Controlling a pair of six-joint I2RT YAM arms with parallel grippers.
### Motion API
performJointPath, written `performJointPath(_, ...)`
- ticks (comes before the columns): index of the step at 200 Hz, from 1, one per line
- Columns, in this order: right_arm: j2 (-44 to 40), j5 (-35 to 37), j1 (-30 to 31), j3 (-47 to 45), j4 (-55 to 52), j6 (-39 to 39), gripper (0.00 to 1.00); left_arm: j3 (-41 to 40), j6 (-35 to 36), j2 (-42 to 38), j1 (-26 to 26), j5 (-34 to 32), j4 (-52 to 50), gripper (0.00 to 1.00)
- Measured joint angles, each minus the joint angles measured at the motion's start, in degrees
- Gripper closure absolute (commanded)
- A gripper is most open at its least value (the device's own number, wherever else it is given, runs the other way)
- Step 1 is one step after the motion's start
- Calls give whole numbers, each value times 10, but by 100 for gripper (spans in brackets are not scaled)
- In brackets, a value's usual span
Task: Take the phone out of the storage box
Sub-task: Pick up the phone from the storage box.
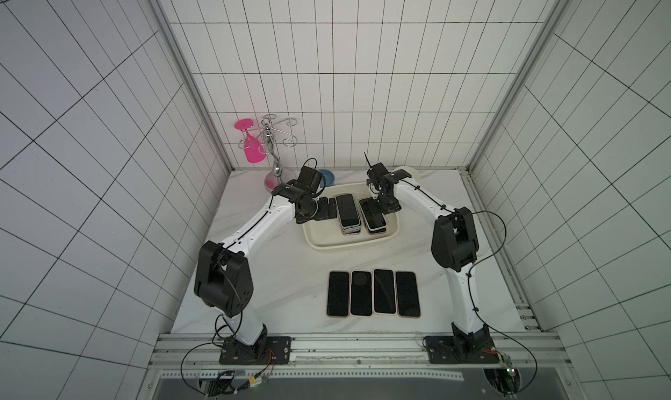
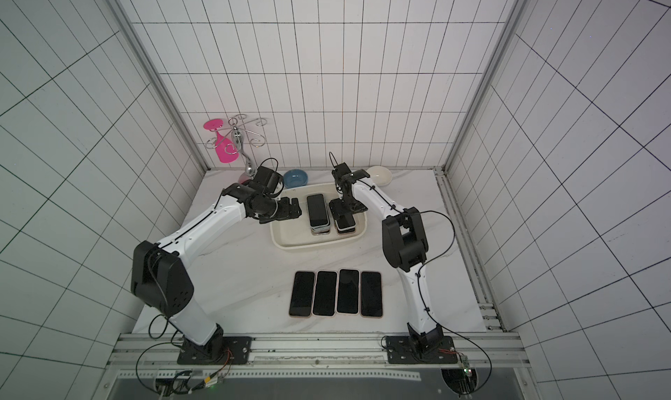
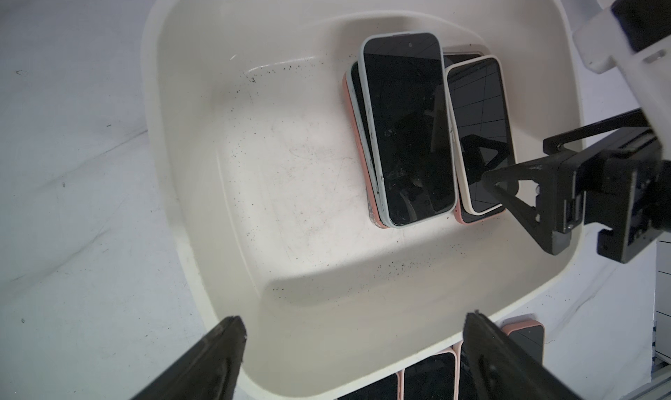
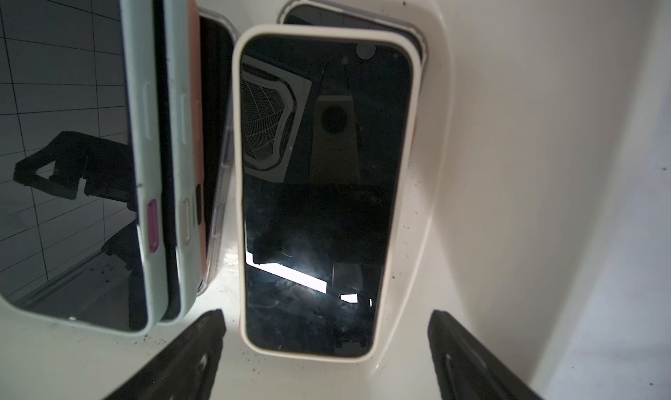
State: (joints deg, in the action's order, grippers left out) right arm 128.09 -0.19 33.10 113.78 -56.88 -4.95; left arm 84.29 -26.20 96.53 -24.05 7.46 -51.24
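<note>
Far left, a pink glass (image 1: pixel 250 145) hangs on a wire rack (image 1: pixel 270 140), with a blue bowl (image 2: pixel 295 178) beside it. The left gripper (image 3: pixel 354 325), jaws spread and empty, hovers over the bare left half of the storage box (image 1: pixel 348 245). Its right half is crowded. There's the left stack (image 1: pixel 348 211), then just beside it the cream-cased phone (image 4: pixel 323 198) topping a second stack, tight against the box wall. The right gripper (image 4: pixel 326 318) straddles that phone's end, jaws wide, gripping nothing. A white bowl (image 2: pixel 379 174) sits behind. Four phones (image 1: pixel 374 293) line the table (image 1: pixel 272 271) in front.

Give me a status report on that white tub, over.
Left gripper open, over the bare side of the storage box. Right gripper open, above the cream-cased phone, nothing held. Mint-cased stack crowds that phone's side.
</note>
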Motion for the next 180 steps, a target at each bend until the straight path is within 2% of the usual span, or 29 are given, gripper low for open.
performJointPath(124,59,-10,3,28,-6,5,7,-19,0,1,3,9,9,2)
performJointPath(140,64,-8,3,33,-8,5,11,-19,0,2,4,10,9,2)
performJointPath(165,65,-3,4,33,-11,2,22,-19,0,3,5,10,9,2)
performJointPath(180,65,-3,4,34,-13,1,25,-19,0,3,6,10,9,2)
